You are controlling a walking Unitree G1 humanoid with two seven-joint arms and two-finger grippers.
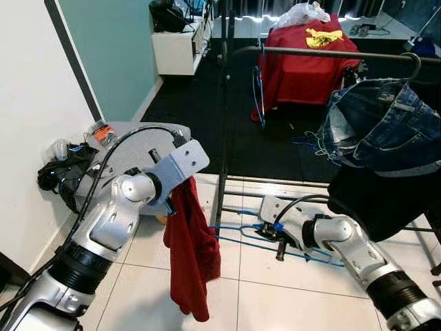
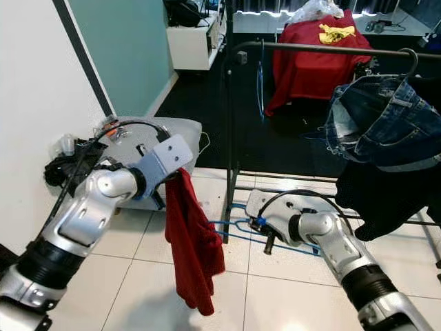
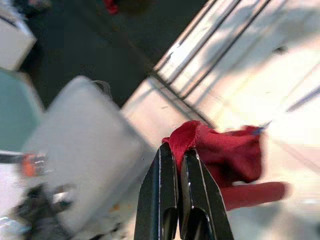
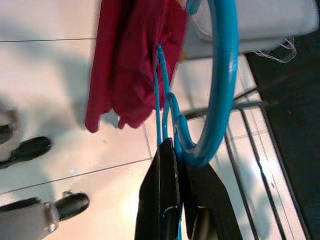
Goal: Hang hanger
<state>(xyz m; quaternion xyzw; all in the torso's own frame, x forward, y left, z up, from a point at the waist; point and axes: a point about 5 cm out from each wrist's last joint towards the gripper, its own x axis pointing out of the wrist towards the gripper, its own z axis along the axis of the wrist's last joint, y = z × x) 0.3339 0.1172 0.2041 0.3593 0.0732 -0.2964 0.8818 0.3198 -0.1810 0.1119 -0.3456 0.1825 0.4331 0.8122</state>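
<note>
Left gripper (image 3: 180, 155), fingers pinched on soft red cloth (image 1: 193, 255), hangs beside the black metal rack (image 1: 224, 124). Right gripper (image 4: 182, 165) apparently clamps the thin blue wire hanger (image 4: 220, 85) near the rack.

White tile floor (image 1: 275, 289), dark carpet (image 1: 200, 103) beyond, teal wall (image 1: 114, 48), white cabinet (image 1: 176, 45).

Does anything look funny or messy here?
Yes. The red cloth dangles crumpled from the left gripper, not on the blue hanger. The right gripper holds that hanger well above the floor, away from the rail. Jeans hang bunched.
</note>
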